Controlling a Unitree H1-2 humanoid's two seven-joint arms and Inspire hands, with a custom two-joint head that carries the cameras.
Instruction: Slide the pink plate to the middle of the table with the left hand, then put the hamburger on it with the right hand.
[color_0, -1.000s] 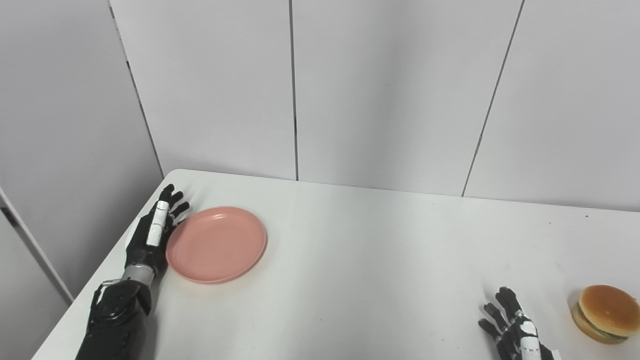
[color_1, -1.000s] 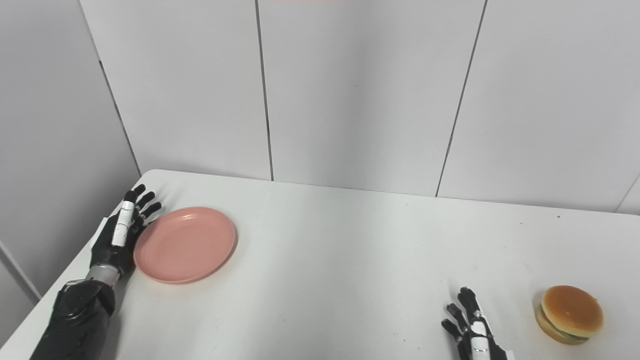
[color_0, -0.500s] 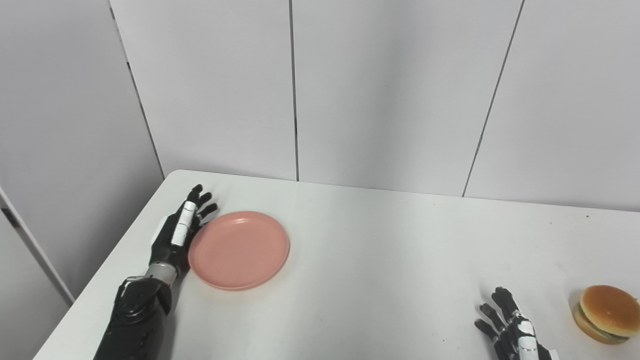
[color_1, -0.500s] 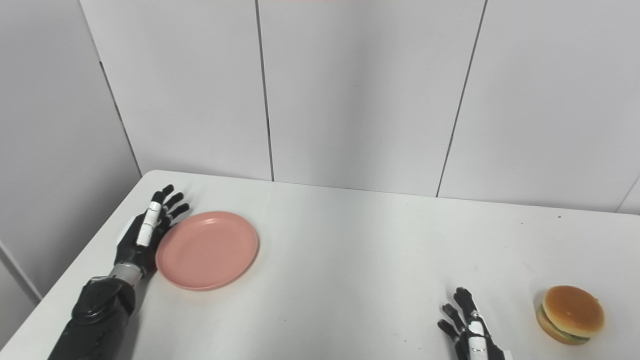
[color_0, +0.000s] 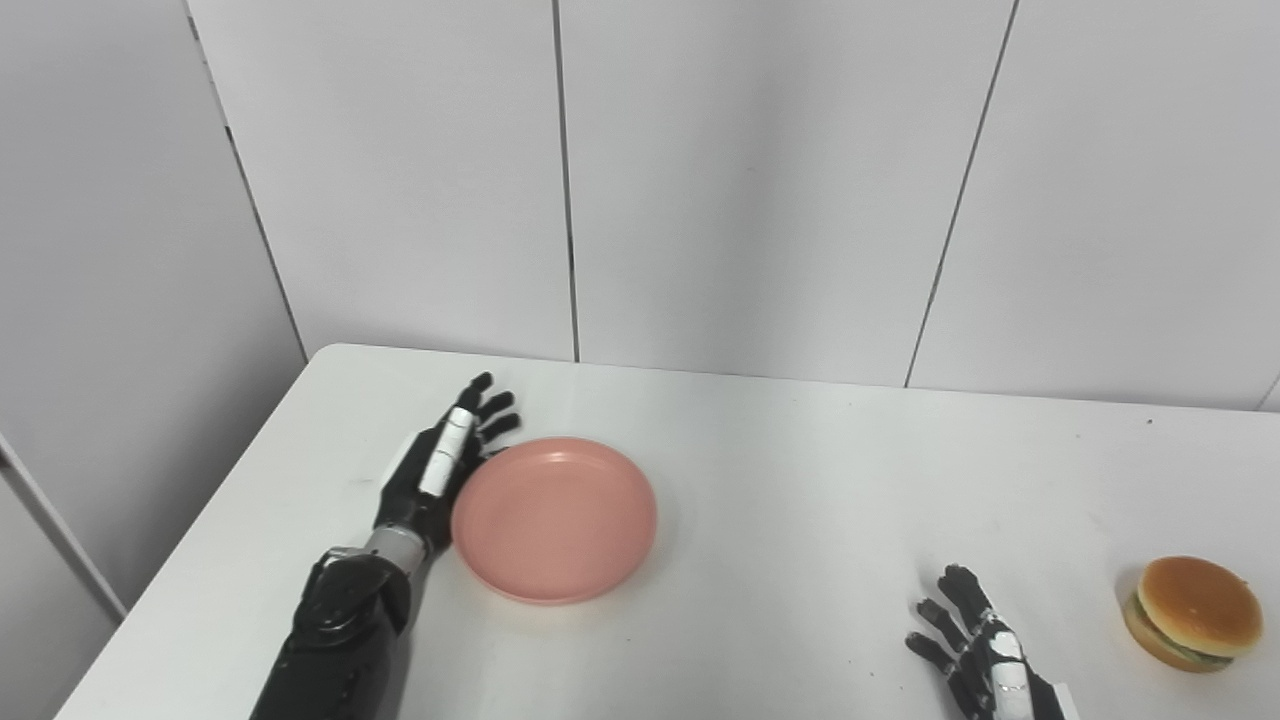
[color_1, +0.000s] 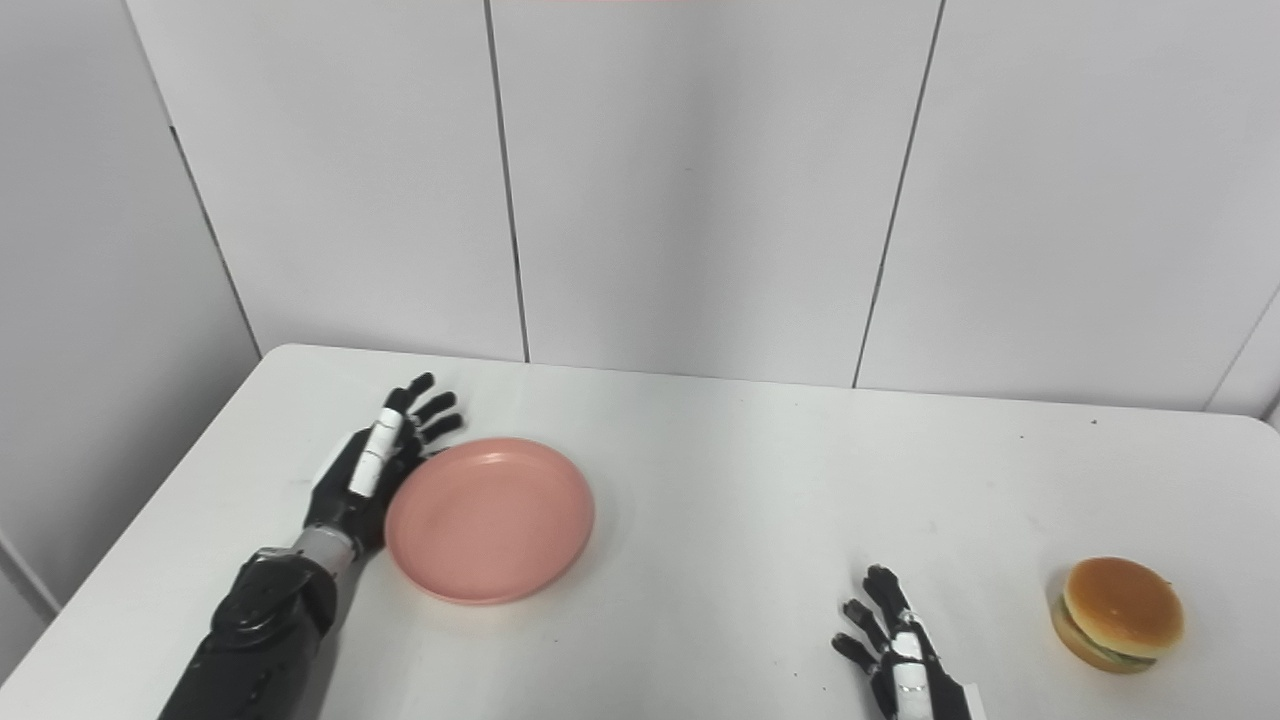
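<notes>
You see a smooth, round pink plate (color_0: 555, 518) with a shallow raised rim, lying flat and empty on the matte white table (color_0: 780, 480), left of its middle. Your left hand (color_0: 440, 470) stands on edge against the plate's left rim, fingers (color_0: 492, 405) straight and spread, holding nothing. The hamburger (color_0: 1193, 612), a glossy tan domed bun with a green layer showing, sits near the right edge, well apart from the plate. Your right hand (color_1: 900, 660) rests low at the near edge, fingers apart, empty.
</notes>
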